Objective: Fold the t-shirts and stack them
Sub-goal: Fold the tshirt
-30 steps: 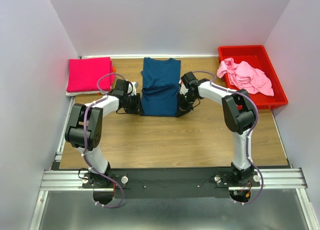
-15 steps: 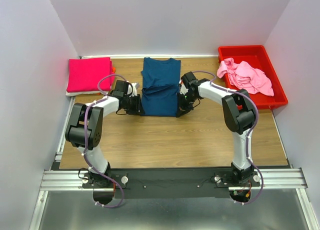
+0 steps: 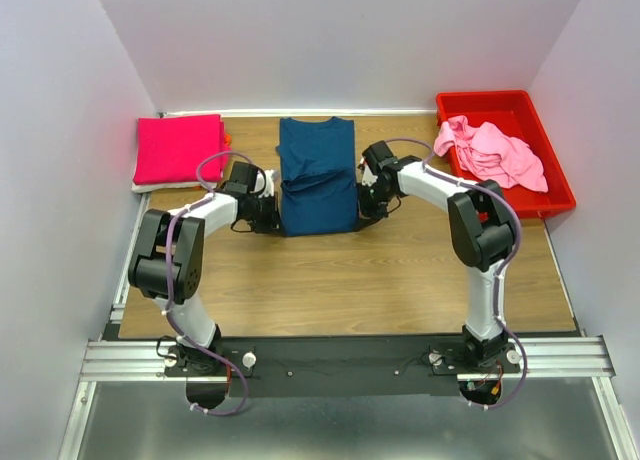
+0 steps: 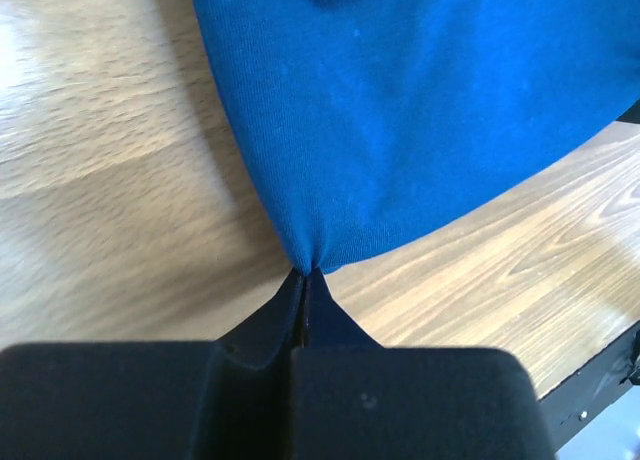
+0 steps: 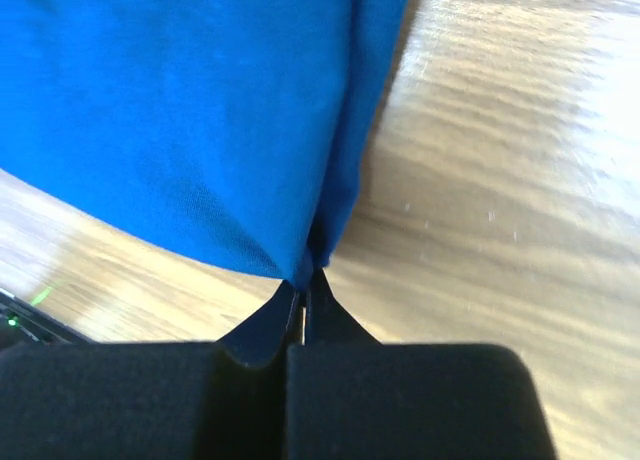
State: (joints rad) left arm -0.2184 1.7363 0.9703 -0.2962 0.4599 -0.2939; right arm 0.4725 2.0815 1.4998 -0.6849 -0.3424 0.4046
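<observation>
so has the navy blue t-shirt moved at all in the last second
Yes, slightly: the navy blue t-shirt has slid left in the top view, toward the folded magenta t-shirt and away from the red plastic bin.

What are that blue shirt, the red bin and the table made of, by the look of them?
The blue shirt: soft matte knit, likely cotton; fine weave shows, and it puckers at the pinched corner. The red bin: probably plastic; smooth, slightly glossy, stiff walls. The table: wood-grain top, maybe laminate rather than solid wood; cannot tell.

Red bin (image 3: 495,105) — far R, wood tbl (image 3: 350,280).
</observation>
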